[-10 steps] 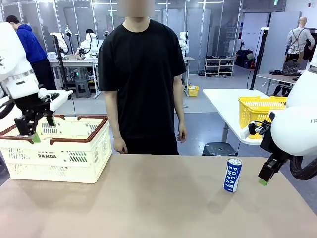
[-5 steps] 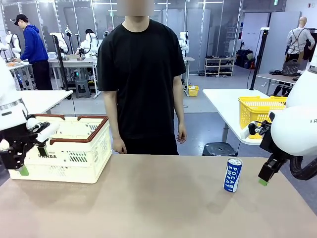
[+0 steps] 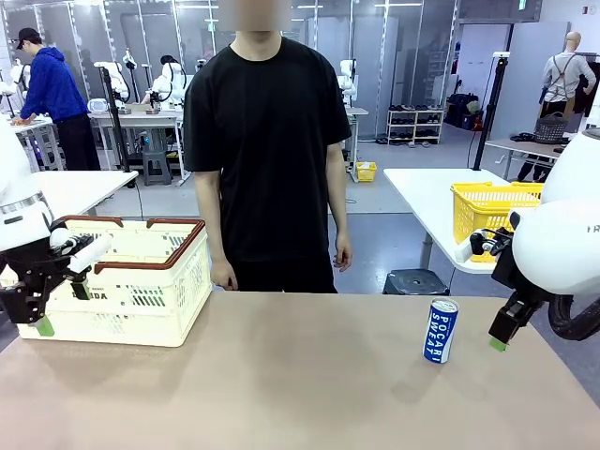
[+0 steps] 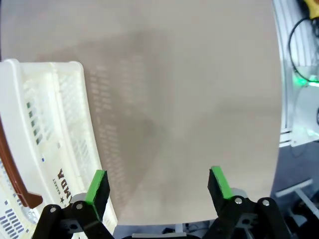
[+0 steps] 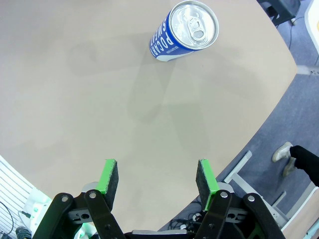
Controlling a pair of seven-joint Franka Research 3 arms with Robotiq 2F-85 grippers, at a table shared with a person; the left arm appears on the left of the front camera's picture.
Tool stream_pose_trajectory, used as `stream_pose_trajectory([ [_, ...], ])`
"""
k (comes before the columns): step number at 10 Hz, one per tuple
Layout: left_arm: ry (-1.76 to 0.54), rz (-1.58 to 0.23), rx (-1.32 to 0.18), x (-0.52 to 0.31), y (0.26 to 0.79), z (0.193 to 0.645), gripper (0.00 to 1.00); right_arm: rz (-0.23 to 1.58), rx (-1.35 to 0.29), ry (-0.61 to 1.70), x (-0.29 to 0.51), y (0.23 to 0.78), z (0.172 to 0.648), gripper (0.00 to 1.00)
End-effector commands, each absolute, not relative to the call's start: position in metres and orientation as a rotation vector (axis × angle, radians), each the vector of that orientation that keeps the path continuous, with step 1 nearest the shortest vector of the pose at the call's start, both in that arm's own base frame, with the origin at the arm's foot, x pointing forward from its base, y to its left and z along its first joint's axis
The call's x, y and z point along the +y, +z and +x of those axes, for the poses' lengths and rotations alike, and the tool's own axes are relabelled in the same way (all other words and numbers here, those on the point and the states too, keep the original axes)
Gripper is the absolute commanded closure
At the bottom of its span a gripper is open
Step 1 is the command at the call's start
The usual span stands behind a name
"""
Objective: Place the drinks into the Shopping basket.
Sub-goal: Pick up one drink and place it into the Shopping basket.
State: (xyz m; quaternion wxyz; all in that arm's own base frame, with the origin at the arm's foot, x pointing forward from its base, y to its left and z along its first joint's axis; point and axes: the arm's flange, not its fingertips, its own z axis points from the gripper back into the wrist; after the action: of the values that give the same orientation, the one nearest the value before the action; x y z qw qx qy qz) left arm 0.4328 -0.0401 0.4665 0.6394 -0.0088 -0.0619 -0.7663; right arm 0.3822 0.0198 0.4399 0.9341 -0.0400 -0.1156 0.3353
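One blue "POCARI SWEAT" can (image 3: 441, 330) stands upright on the tan table at the right; from above its silver top (image 5: 184, 30) shows. My right gripper (image 3: 502, 333) hangs just right of it, open and empty (image 5: 156, 174), with the can well ahead of its fingers. The cream Shopping basket (image 3: 141, 298) with its brown rim and "DAMDA" print sits at the table's left. My left gripper (image 3: 42, 314) is low at the basket's front left corner, open and empty (image 4: 158, 181), with the basket wall (image 4: 55, 124) beside it. The green can is out of view.
A person in a black shirt stands at the far edge, a hand (image 3: 225, 277) hanging near the basket's right end. A yellow mesh basket (image 3: 487, 211) rests on a separate white table behind. Bare tabletop (image 3: 300, 375) lies between basket and can.
My left gripper has come away from above the basket, down and left to its front corner, then nearly stopped. The right arm and the blue can have not moved.
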Motion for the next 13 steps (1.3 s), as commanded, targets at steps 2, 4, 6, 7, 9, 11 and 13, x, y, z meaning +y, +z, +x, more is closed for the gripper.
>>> stream_pose_trajectory([
  [2, -1.75, -0.014, -0.144, -0.043, 0.469, 0.428, 0.0, -0.078, -0.238, 0.682, 0.018, 0.44, 0.381, 0.21],
  [4, -1.75, -0.014, -0.144, -0.043, 0.469, 0.428, 0.0, -0.082, -0.236, 0.686, 0.02, 0.44, 0.382, 0.21],
  [6, -1.75, -0.014, -0.144, -0.043, 0.469, 0.428, 0.0, -0.012, -0.287, 0.767, 0.02, 0.443, 0.397, 0.21],
  [7, -1.75, -0.014, -0.144, -0.043, 0.469, 0.428, 0.0, -0.007, -0.32, 0.801, 0.024, 0.449, 0.408, 0.21],
  [9, -1.75, -0.014, -0.144, -0.043, 0.469, 0.428, 0.0, -0.05, -0.321, 0.844, 0.035, 0.465, 0.437, 0.21],
  [11, -1.75, -0.014, -0.144, -0.043, 0.469, 0.428, 0.0, -0.079, -0.311, 0.917, 0.048, 0.475, 0.467, 0.21],
  [13, -1.75, -0.014, -0.144, -0.043, 0.469, 0.428, 0.0, -0.087, -0.301, 0.933, 0.056, 0.478, 0.496, 0.21],
])
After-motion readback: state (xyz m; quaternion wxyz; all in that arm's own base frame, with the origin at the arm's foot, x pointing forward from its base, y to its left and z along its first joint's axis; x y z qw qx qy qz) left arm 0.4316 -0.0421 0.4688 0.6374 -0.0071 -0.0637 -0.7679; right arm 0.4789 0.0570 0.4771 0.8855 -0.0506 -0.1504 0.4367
